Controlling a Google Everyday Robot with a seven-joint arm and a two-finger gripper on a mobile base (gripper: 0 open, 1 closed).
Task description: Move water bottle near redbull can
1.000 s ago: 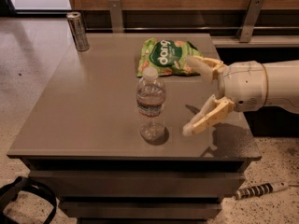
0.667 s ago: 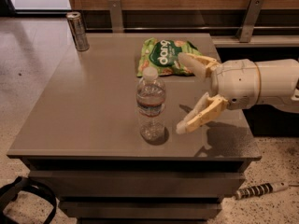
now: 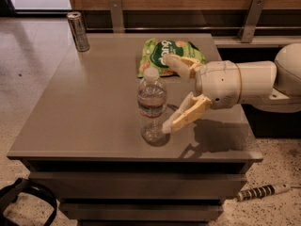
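The water bottle [image 3: 151, 105] stands upright near the front middle of the grey table [image 3: 94, 107]. It is clear, with a white cap and a thin label band. The redbull can [image 3: 78, 31] stands upright at the table's far left corner, far from the bottle. My gripper [image 3: 170, 92] comes in from the right with its fingers spread wide, open and empty. The near finger's tip [image 3: 169, 125] is right beside the bottle's lower body; the far finger [image 3: 176, 63] is behind the bottle's top. The bottle sits at the mouth of the open jaws.
A green snack bag [image 3: 167, 54] lies flat at the back of the table, just behind the gripper. A wooden wall with metal brackets [image 3: 249, 18] runs behind the table. A black strap [image 3: 23, 199] and a striped cable [image 3: 263, 191] lie on the floor.
My gripper has moved left toward the water bottle, from well to its right to its fingers flanking it. The bottle and can have not moved.
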